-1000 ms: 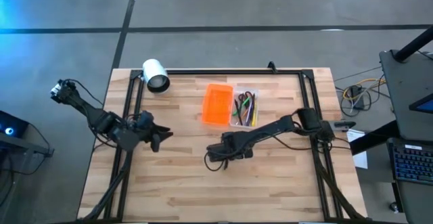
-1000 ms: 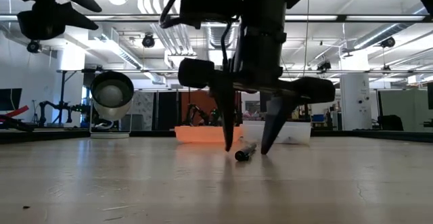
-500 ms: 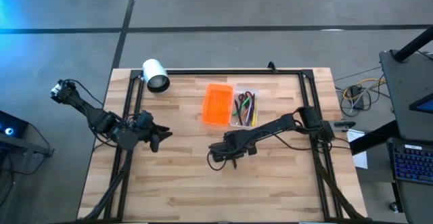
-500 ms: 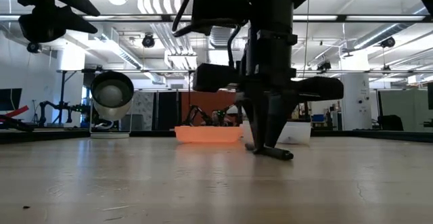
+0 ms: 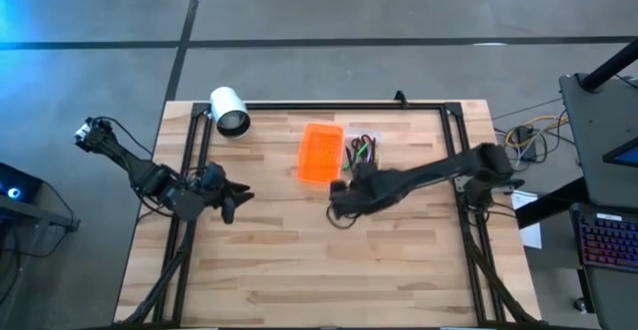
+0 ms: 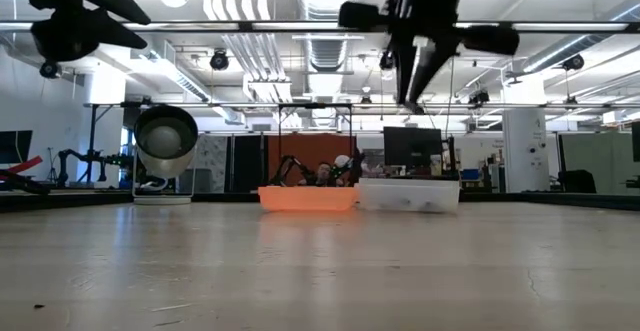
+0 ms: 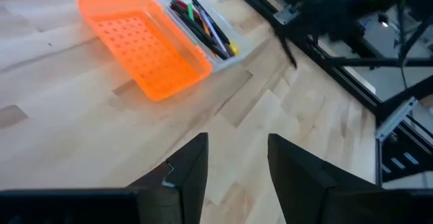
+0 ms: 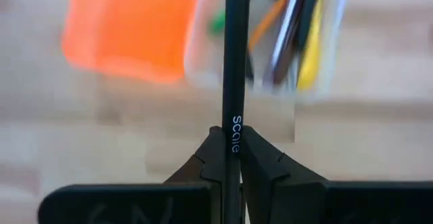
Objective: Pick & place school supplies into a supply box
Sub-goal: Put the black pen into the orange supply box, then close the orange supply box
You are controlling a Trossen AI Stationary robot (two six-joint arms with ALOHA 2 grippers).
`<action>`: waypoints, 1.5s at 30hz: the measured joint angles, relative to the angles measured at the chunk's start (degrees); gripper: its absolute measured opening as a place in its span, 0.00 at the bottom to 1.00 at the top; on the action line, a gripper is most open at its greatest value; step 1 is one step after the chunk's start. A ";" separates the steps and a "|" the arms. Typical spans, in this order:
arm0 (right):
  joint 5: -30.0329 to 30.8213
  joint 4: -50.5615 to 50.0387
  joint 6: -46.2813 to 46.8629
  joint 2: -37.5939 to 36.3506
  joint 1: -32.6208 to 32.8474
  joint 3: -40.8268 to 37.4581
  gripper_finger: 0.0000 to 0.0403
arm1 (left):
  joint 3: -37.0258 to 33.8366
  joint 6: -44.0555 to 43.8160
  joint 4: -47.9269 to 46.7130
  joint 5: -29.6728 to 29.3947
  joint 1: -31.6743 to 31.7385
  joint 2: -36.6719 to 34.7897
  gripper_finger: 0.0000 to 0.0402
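The supply box stands at the table's far middle: an orange basket (image 5: 320,155) lies open beside the clear tray (image 5: 361,158), which holds several pens and pencils (image 7: 203,22). My right gripper (image 5: 343,200) hangs high above the table just near of the box, shut on a black pen (image 8: 233,75). In the low view it (image 6: 412,91) is well above the tabletop. My left gripper (image 7: 237,158) waits open at the table's left (image 5: 231,200), touching nothing. My right gripper pinches the black pen's barrel at its white lettering (image 8: 234,124) between the two fingertips (image 8: 211,158). The fingers point down from above and lie across the pen. The pen is lifted clear of the table, and its far end reaches toward the tray.
A white cylinder (image 5: 229,111) lies at the far left corner of the table. A black frame (image 5: 339,106) runs along the far edge and down both sides. Bare wood (image 5: 299,270) fills the near half.
My right gripper has shut on the black pen that lay on the table, turning it as it closed. It then rose high with the pen and moved toward the far edge, nearer the supply box. The pen is now lifted clear.
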 joint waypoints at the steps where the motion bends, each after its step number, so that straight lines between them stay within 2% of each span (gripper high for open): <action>1: 1.25 -0.33 -0.69 -1.61 -0.98 -0.45 0.04 | 0.00 0.02 0.02 -0.63 0.00 0.00 0.34; 4: 2.20 -0.36 -6.31 -4.51 -5.52 -1.85 0.04 | 0.00 0.04 0.21 -1.72 0.00 0.00 0.34; 10: 0.87 1.36 -17.89 -4.71 -15.63 -4.34 0.06 | 0.00 -1.69 0.25 -1.76 0.00 0.04 0.34; 16: -5.18 8.75 -27.26 -2.41 -22.06 -6.90 0.11 | 0.00 -5.23 0.23 -1.76 0.00 0.46 0.34; 22: -6.64 10.79 -27.46 -0.59 -23.73 -9.47 0.19 | 0.00 -7.01 0.23 -1.76 0.00 1.59 0.34; 30: -7.44 10.57 -28.84 -1.70 -23.34 -10.17 0.41 | 0.00 -10.75 1.24 -1.03 1.83 4.05 0.34; 34: -7.44 10.45 -31.45 -4.18 -22.15 -10.17 0.47 | 0.00 -8.63 7.72 3.61 6.41 5.79 0.34; 38: -7.44 10.28 -32.48 -7.83 -20.64 -10.37 0.46 | 0.00 -3.87 15.70 10.56 14.36 8.35 0.34; 41: -7.17 10.27 -32.05 -10.04 -20.17 -11.58 0.42 | 0.00 -2.75 17.95 14.42 21.40 10.68 0.34; 45: -6.36 10.75 -32.24 -12.14 -20.64 -14.60 0.28 | 0.05 -2.68 18.20 20.64 29.73 14.09 0.34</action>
